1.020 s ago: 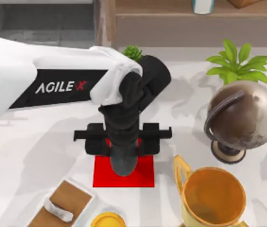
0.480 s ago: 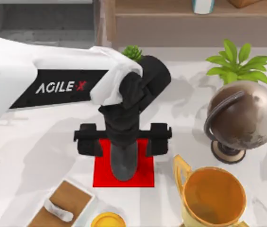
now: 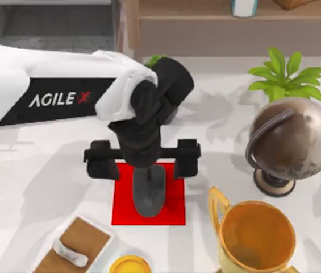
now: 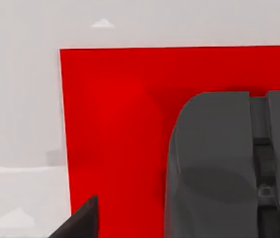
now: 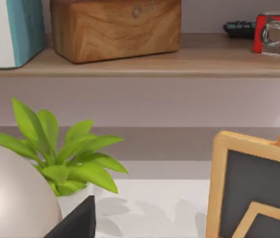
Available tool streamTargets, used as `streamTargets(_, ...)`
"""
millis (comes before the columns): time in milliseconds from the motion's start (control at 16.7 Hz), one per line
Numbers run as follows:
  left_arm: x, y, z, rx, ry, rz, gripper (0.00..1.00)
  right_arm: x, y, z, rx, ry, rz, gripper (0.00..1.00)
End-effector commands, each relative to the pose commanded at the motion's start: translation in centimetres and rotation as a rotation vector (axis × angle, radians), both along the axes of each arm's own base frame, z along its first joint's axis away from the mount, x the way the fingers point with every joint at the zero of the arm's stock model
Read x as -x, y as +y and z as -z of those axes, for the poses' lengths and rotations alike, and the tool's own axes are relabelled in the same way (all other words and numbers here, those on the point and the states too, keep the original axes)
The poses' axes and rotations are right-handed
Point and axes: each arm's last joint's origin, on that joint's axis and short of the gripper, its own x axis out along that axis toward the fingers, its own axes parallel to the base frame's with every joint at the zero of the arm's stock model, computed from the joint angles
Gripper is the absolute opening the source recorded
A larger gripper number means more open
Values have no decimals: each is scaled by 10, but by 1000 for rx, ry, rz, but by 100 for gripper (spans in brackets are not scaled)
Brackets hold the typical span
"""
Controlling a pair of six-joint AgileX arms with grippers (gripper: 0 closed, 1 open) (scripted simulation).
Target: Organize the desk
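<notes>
The left gripper [image 3: 141, 166] hangs over the wide white desk [image 3: 35, 187], its black fingers [image 3: 187, 161] spread wide and holding nothing. Below lies a dark grey computer mouse [image 3: 149, 194] on a small red square mat [image 3: 174, 213], near the desk's middle. A brown globe [image 3: 292, 139] stands at right.

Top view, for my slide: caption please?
Left gripper open above a dark object on the red mat.

mat [image 3: 123, 196] on tabletop [image 3: 46, 182], centre | mouse [image 3: 149, 196] on mat | left end effector [image 3: 142, 161] above mat's far edge | globe [image 3: 288, 145] right | trophy [image 3: 257, 236] before globe | plant [image 3: 282, 74] behind globe
</notes>
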Motion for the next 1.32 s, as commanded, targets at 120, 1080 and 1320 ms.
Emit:
streamTargets(120, -16, 22, -5, 60, -60, 19, 100, 0, 0, 0, 0, 0, 0, 100)
streamTargets(1080, -17, 370, -64, -757, -1336, 588, 100, 0, 0, 0, 0, 0, 0, 100)
streamTargets(1320, 32, 413, -42, -1200, -1284, 767, 100, 0, 0, 0, 0, 0, 0, 100)
